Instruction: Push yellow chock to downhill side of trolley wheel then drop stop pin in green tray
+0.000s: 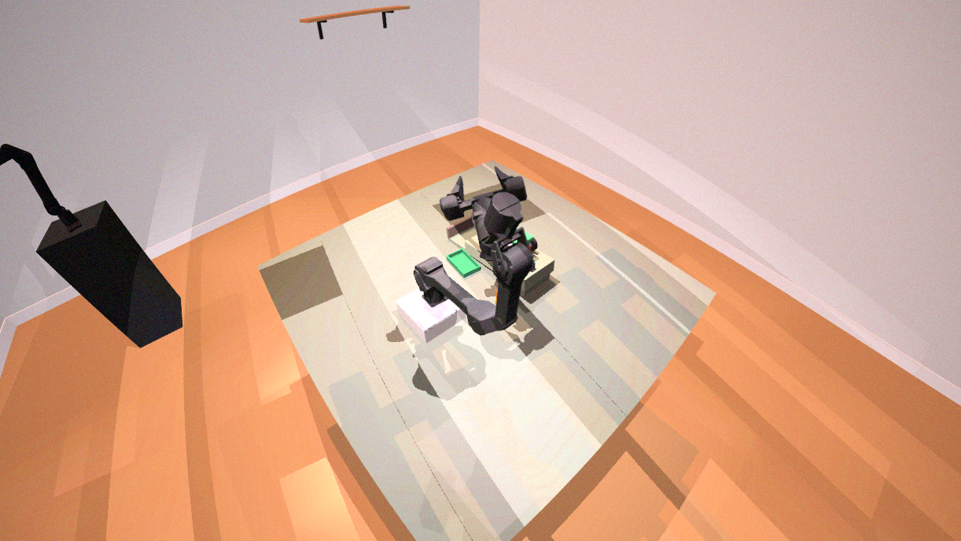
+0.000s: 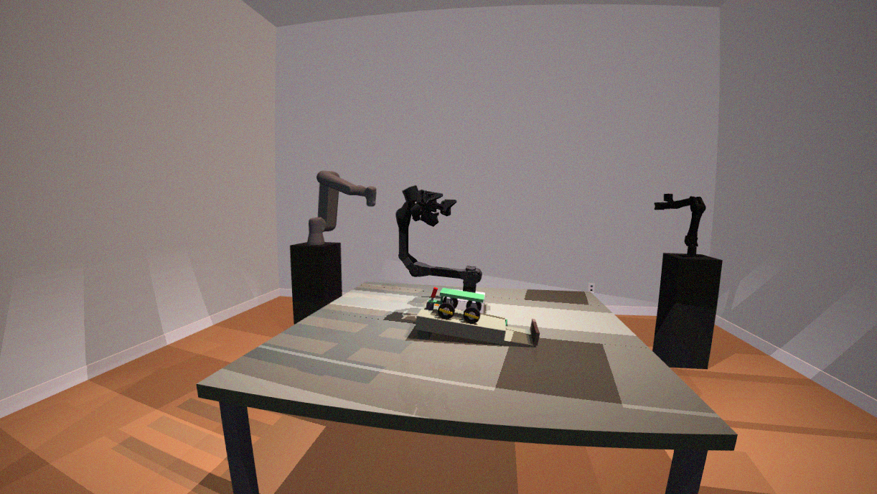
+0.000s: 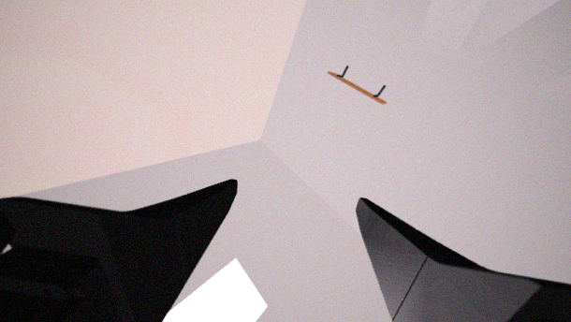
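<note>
Sloping down toward its upright end board, the pale ramp [image 1: 542, 272] [image 2: 460, 327] lies below the spread, empty fingers of the gripper [image 1: 478, 173] [image 2: 448, 198] [image 3: 299, 189]. On it, well beneath them, stands the green-topped, black-wheeled trolley [image 1: 529, 239] [image 2: 461, 295], long axis along the slope (red-headed pin [image 2: 434, 292] upright at its uphill end).

The robot's single dark arm [image 1: 509, 285] [image 2: 402, 236] reaches out low from its base, bends sharply at the elbow and rises steeply to the wrist. Its pincer [image 1: 478, 172] [image 2: 448, 202] [image 3: 296, 194] hangs high above the surface, fingers spread wide apart, with nothing between their tips.
</note>
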